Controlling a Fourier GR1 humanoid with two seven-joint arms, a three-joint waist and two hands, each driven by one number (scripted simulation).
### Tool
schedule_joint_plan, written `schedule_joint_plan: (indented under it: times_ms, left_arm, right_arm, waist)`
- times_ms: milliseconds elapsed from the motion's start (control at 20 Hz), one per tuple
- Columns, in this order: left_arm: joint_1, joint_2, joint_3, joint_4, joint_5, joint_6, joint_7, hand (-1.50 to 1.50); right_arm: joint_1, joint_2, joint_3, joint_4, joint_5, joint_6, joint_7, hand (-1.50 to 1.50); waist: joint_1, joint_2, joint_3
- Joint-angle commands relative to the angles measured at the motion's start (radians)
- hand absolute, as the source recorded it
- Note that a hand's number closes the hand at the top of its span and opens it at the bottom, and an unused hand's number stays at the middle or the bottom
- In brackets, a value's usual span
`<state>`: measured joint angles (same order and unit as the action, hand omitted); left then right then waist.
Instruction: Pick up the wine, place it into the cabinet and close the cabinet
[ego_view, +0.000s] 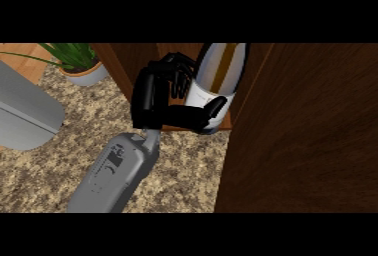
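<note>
Looking down at the speckled, granite-like table (184, 170), a black hand (166, 100) is curled round the wine (218, 70), fingers on the far side and thumb across the lower body. Only one grey forearm shows, so I honestly can't tell which hand it is. The bottle is smooth and white with a brownish-amber panel, tilted a bit, and sits right in the opening of the dark wood cabinet (136, 62), its base at the front edge of the shelf. The cabinet door (303, 130) is a big flat slab of dark grained wood standing open on the right, just beside the bottle. Far left there's a pale round pot (85, 75) with a green leafy plant (70, 54) in it, plus a smooth grey rounded appliance (26, 110).
</note>
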<state>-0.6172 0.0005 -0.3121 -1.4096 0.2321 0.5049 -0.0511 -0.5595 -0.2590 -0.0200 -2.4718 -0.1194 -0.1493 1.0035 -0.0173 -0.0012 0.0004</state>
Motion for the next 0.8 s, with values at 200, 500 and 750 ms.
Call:
schedule_joint_plan:
  times_ms: [200,500,750]
  left_arm:
    - [-0.056,0.03,-0.012,0.153,-0.072,0.001,-0.069,1.5]
    - [-0.113,0.0,0.014,0.303,-0.052,0.016,-0.171,1.5]
    - [-0.14,0.0,0.002,0.281,-0.054,0.044,-0.14,1.5]
  right_arm:
    - [-0.014,-0.011,-0.057,-0.048,-0.097,0.011,0.034,-1.5]
    - [0.015,-0.011,-0.079,-0.09,-0.122,0.014,0.058,-1.5]
    - [0.054,0.006,-0.029,-0.13,-0.072,0.016,0.036,-1.5]
  waist:
    - [0.007,0.0,0.0]
    - [-0.001,0.001,0.0]
    - [0.007,-0.002,0.0]
